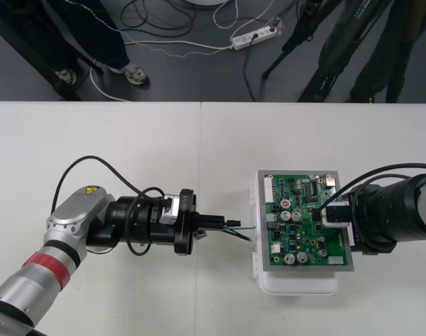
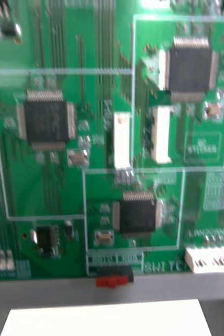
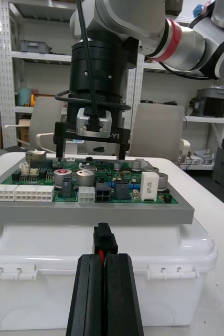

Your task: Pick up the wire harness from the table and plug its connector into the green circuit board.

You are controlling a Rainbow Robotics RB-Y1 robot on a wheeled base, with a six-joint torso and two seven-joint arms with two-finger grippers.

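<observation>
Fingers point(image 3: 119, 294) of your left gripper point(image 1: 225, 224) are pressed together, pinching the small black plug point(image 3: 104, 242) of the wire harness point(image 1: 241, 231). A sliver of red wire shows in the seam between them.

- Left arm: reaches in low over the table point(image 1: 129, 154), pointing toward the board. The harness is off the table and in the grip. Thin green and black wires run past the fingertips toward the board's left edge and stop just short of it.
- Plug: not in the board. From the left wrist it sits level with the white base point(image 3: 169, 273), below the grey plate that carries the board.
- Green circuit board point(image 1: 304, 224): sits square on its base, to the right of the left gripper. A black header point(image 3: 103, 195) sits at the near edge, next to a white one, roughly above the plug's line. I take it for the likely target but cannot confirm it.
- Right gripper point(image 3: 91, 156): hangs just off the board's right edge, pointing down. Its two thin fingers are spread apart, tips down beyond the board's edge, near the table top. I cannot tell whether they touch it.

Step in hand, as I judge it: the pick is done and you are on the approach to insertion.

For the next move, lift the plug to header height, keep it square to the opening, then ease it forward. Watch that the loose wires don't snag on the plate edge. The right gripper looks placed to steady the board.
</observation>
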